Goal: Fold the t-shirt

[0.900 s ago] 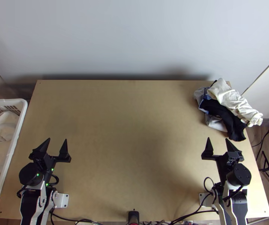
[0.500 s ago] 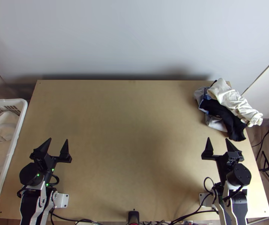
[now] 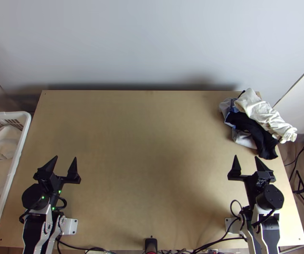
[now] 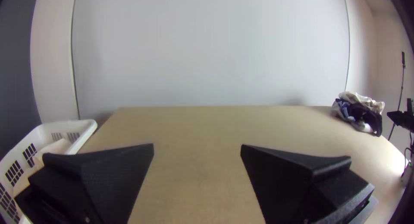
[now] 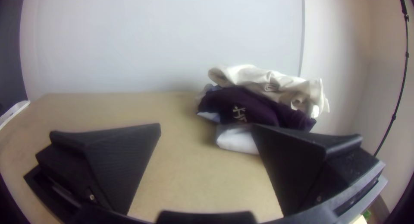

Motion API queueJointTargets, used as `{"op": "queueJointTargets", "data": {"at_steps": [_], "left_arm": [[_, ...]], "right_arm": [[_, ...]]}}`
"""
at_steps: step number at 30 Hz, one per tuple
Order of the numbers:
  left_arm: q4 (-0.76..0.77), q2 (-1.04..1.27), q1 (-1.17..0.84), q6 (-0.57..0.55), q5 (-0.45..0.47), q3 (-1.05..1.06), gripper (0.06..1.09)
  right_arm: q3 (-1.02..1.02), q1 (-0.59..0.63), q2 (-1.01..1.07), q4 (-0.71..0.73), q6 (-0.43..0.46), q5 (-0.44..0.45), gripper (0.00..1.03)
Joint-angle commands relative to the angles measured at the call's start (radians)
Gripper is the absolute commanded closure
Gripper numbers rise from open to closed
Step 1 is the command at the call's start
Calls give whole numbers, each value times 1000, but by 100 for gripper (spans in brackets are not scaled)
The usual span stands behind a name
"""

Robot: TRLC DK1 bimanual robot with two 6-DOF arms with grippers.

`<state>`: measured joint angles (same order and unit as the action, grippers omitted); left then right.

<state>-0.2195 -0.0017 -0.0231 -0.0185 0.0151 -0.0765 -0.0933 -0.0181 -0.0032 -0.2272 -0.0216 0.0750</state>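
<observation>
At the table's far right corner lies a bunched pile of clothes: a cream cloth (image 3: pixel 262 112) on top, a dark cloth (image 3: pixel 253 129) and paler ones beneath. Which one is the t-shirt, I cannot tell. My left gripper (image 3: pixel 65 158) stands open near the table's left side, holding nothing. My right gripper (image 3: pixel 245 157) is open too, just nearer than the pile and not touching it. In the left wrist view are my left gripper (image 4: pixel 197 147) and the distant dark cloth (image 4: pixel 364 114). The right wrist view has my right gripper (image 5: pixel 206 127) and the dark cloth (image 5: pixel 254 106).
A white laundry basket (image 3: pixel 18 156) with pale cloth in it stands against the table's left edge. The bare wooden table (image 3: pixel 147 161) stretches between the arms. A wall (image 3: pixel 147 42) rises behind its far edge. Cables (image 3: pixel 219 240) run along the near edge.
My left gripper has shifted very slightly to the right since the earliest frame. The right arm and the pile of clothes have stayed still.
</observation>
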Motion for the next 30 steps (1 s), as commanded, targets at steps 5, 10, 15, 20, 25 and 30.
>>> {"op": "queueJointTargets", "data": {"at_steps": [5,10,15,20,25,30], "left_arm": [[-1,2,5,-3,-1,1,10],[2,0,-5,-12,2,0,10],[2,0,-38,-43,0,0,10],[2,0,-28,-41,-1,0,10],[5,0,-5,-41,-1,0,10],[12,0,34,-15,-1,-2,10]], "right_arm": [[0,-59,0,3,-15,-1,4],[0,-82,0,2,-15,-1,4],[0,-68,0,2,-15,-1,4],[0,-74,0,6,-29,-1,4],[0,-88,0,6,-29,-1,4],[-2,-75,0,9,-28,0,4]]}}
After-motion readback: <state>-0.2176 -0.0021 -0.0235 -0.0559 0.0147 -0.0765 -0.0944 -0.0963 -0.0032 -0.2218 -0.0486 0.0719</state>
